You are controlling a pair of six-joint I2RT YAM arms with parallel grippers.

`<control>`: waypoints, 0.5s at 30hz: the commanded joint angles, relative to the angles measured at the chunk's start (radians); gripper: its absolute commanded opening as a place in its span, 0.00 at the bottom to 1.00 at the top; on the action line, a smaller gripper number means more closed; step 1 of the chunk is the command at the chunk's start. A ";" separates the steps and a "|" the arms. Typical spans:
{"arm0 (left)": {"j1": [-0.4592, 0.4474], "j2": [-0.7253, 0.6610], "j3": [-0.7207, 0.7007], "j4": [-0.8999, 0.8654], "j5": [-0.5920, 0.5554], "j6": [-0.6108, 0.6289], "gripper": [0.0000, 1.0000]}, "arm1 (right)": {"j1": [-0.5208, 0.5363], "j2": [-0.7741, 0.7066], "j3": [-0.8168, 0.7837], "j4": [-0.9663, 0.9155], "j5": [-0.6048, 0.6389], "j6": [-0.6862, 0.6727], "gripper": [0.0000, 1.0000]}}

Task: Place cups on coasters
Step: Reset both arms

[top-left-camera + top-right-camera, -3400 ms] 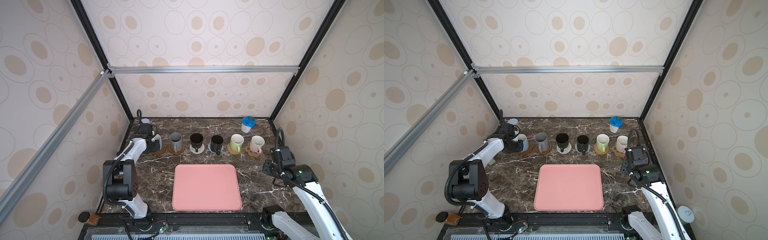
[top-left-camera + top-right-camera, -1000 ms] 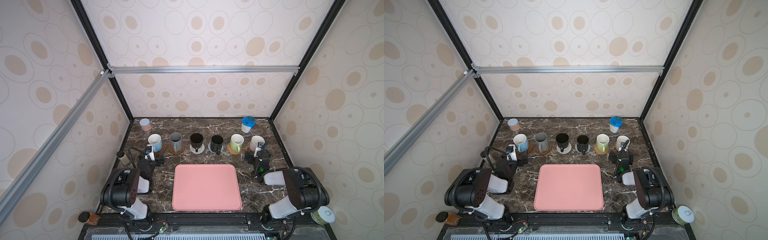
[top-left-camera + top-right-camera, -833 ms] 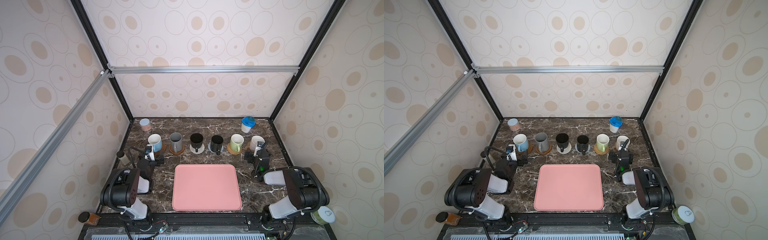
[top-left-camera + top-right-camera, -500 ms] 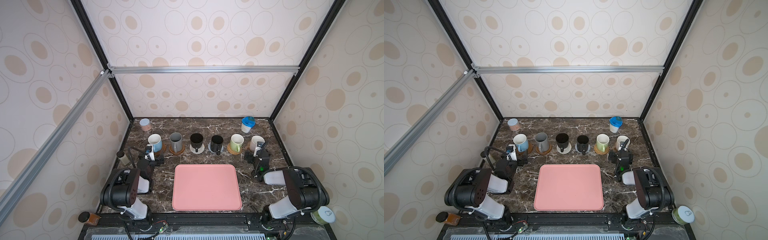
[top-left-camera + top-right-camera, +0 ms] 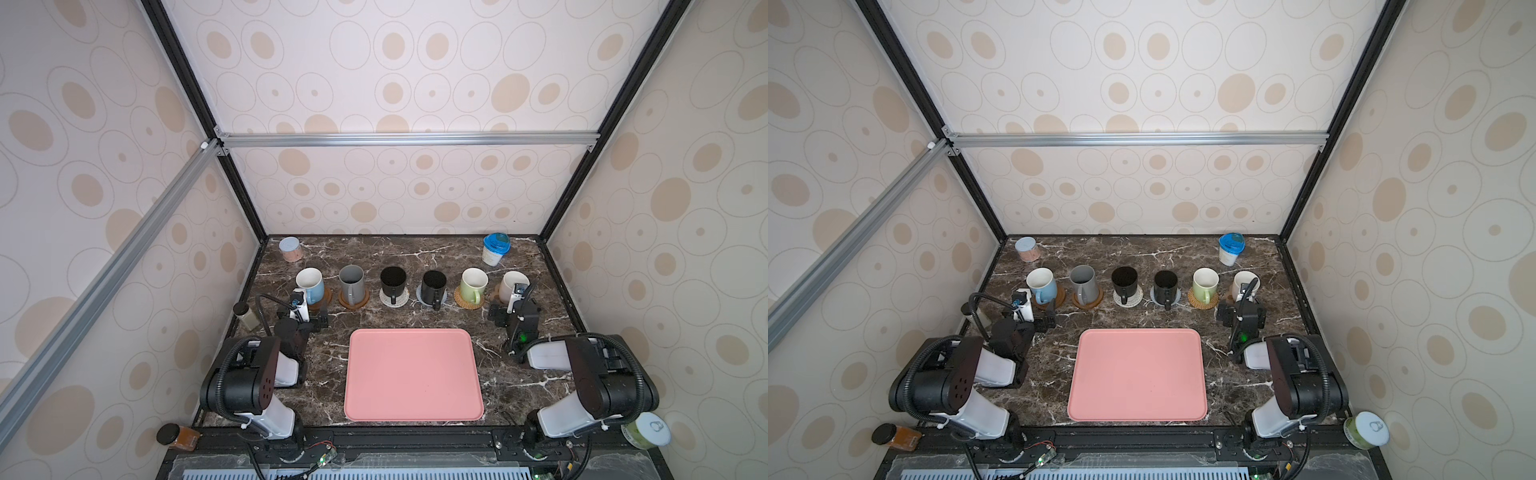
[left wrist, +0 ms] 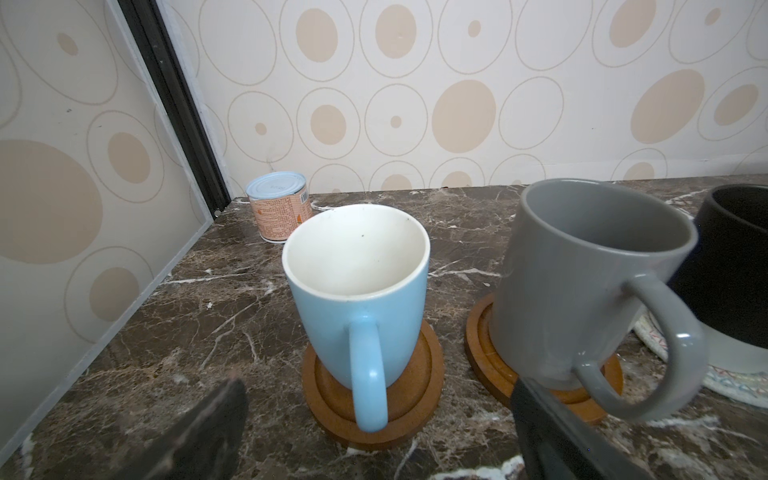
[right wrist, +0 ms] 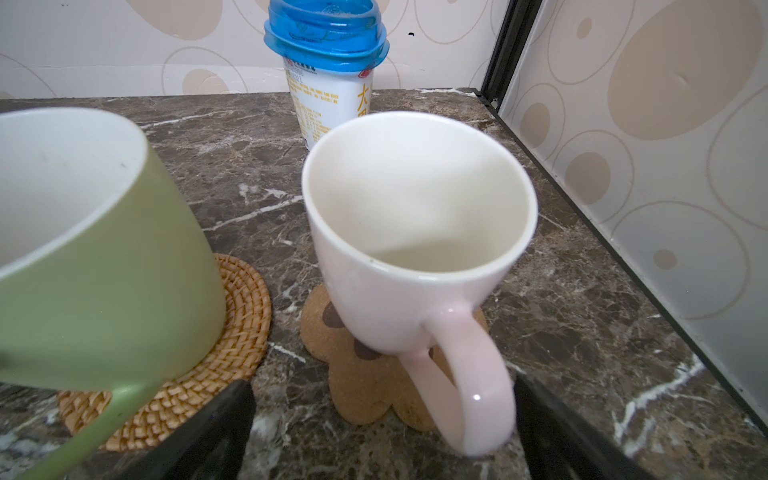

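The left claw (image 5: 312,312) stands with its jaws spread wide and holds nothing. In the left wrist view its dark fingers (image 6: 208,432) flank the handle of the light blue mug (image 6: 357,307) without touching it. That mug sits upright on a brown wooden disc (image 6: 422,374), its handle turned to 6 o'clock, toward the claw.

The right claw (image 5: 509,306) is likewise wide open and empty. In the right wrist view the pink handle of the white-pink mug (image 7: 374,299) lies between its fingers (image 7: 216,428). The handle is close to one finger, though whether it brushes it is hard to tell from this angle. This mug stands on the paw-shaped coaster (image 7: 365,390).

Outward from the claws, both top views show six mugs in a row across the counter (image 5: 415,257), at 12 o'clock from the pink tray (image 5: 411,374). Each mug is upright on its own coaster. From the 9 o'clock end they run:

- the light blue mug;
- the grey mug (image 5: 351,279) on a second wooden disc (image 5: 361,301);
- a black mug (image 5: 392,280) on the whitish woven mat (image 5: 401,300);
- a second black mug (image 5: 434,284) on the blue-grey woven mat (image 5: 444,297);
- the light green mug (image 5: 473,282) on the rattan mat (image 5: 463,302);
- the white-pink mug.

The left claw is at 10 o'clock from the tray and the right claw at 2 o'clock. A pinkish can (image 5: 289,249) stands in the 11 o'clock corner, and a white jar (image 5: 494,249) with a blue lid stands near the 1 o'clock corner.
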 commanded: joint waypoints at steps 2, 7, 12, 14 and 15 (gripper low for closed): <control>-0.004 -0.001 0.016 0.038 0.003 0.025 1.00 | -0.002 -0.010 0.020 -0.003 -0.003 -0.016 1.00; -0.004 -0.002 0.016 0.039 0.004 0.025 1.00 | -0.003 -0.010 0.021 -0.003 -0.003 -0.015 1.00; -0.004 -0.001 0.016 0.039 0.003 0.025 1.00 | -0.003 -0.009 0.020 -0.002 -0.003 -0.015 1.00; -0.004 -0.002 0.016 0.039 0.004 0.025 1.00 | -0.003 -0.008 0.021 -0.004 -0.003 -0.017 1.00; -0.005 -0.001 0.016 0.039 0.004 0.025 1.00 | -0.002 -0.006 0.025 -0.010 -0.004 -0.016 1.00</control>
